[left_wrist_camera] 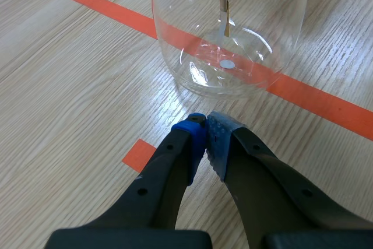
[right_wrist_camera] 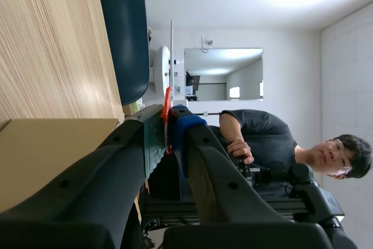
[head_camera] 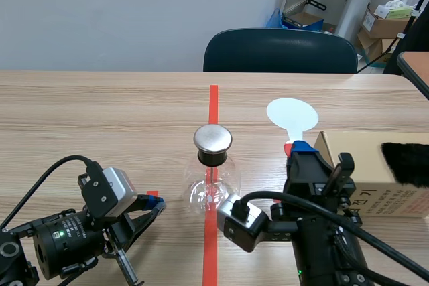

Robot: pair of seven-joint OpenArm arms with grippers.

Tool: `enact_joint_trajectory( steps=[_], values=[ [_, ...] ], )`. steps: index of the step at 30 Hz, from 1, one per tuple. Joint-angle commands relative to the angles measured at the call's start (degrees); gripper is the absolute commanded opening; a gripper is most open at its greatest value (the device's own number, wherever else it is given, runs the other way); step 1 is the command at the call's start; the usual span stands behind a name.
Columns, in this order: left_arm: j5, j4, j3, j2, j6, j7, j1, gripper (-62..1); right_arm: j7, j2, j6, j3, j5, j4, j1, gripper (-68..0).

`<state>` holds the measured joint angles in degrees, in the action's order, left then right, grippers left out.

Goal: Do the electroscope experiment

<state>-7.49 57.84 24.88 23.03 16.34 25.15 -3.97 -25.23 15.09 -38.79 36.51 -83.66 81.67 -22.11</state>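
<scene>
paddle (head_camera: pixel 292 115) pinched in right end effector (right_wrist_camera: pixel 169 131); left end effector (left_wrist_camera: pixel 205 131) clenched, empty

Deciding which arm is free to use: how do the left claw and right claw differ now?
The left claw is shut on nothing; the right claw is shut on a white paddle. The left claw lies low beside the glass flask; the right claw points horizontally, holding the white paddle upright. Both are black with a blue pad.
</scene>
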Motion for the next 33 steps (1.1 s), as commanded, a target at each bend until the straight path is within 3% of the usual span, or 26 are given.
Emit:
enact_joint_trajectory(
  steps=[1,9,15,18,33],
  values=[
    [0.6,1.0,0.1,-0.2,-0.1,0.8,0.2,-57.3,2.0,0.6,-0.8,-0.2,0.0,0.8,0.2,-66.5],
    [0.6,1.0,0.1,-0.2,-0.1,0.8,0.2,-57.3,15.3,0.6,-0.8,-0.2,0.0,0.8,0.2,-66.5],
    [0.6,1.0,0.1,-0.2,-0.1,0.8,0.2,-57.3,21.9,0.6,-1.2,-0.2,0.0,0.8,0.2,-66.5],
    [0.6,1.0,0.1,-0.2,-0.1,0.8,0.2,-57.3,23.8,0.6,-2.4,-0.2,0.0,0.8,0.3,-66.5],
    [0.6,1.0,0.1,-0.2,-0.3,0.8,0.2,-57.3,25.2,0.6,-2.3,-0.2,0.0,0.8,0.3,-66.5]
  ],
)
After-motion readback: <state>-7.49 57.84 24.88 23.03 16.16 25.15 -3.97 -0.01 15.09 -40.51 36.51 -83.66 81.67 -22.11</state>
